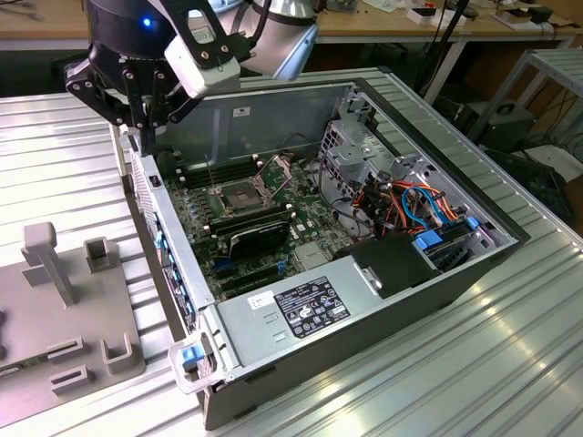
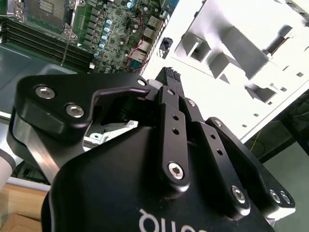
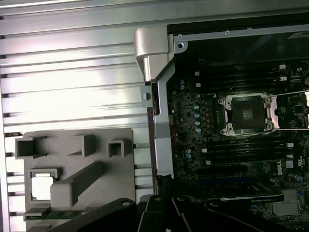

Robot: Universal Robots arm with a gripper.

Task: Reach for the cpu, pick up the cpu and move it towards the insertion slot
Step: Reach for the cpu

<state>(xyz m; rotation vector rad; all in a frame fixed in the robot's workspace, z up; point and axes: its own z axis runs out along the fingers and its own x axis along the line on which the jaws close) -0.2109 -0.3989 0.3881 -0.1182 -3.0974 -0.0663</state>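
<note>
**Exterior view.** The gripper (image 1: 146, 123) hangs above the rim of the case (image 1: 273, 118), toward the exterior view's left, between the tray (image 1: 91, 319) and the board (image 1: 264, 228). It sits above both, which I judge keeps it free of the walls. The case lies on its side with the lid off, so the board faces up at the arm. The case holds the board, a power supply (image 1: 301, 309) and a bundle of cables. The slot (image 1: 239, 196) is on the board, its dark centre bare and nothing seated in it.

**Second wrist view.** The 2 fingers seem pressed together at the gripper's tip (image 2: 169, 77), and I see nothing between them. Past them lie the slot (image 2: 41, 7) and the pale tray (image 2: 231, 48).

**First wrist view.** The gripper (image 3: 161, 186) hangs over the case's edge. The tray (image 3: 120, 193) is moulded with pockets, so each part sits at a known place. 1 square pocket holds a pale square that I take for the cpu (image 3: 42, 187), lying flat and not yet lifted, well apart from the slot (image 3: 248, 113). A groove beside it holds a green strip (image 3: 48, 211). The other pockets look empty.
</note>
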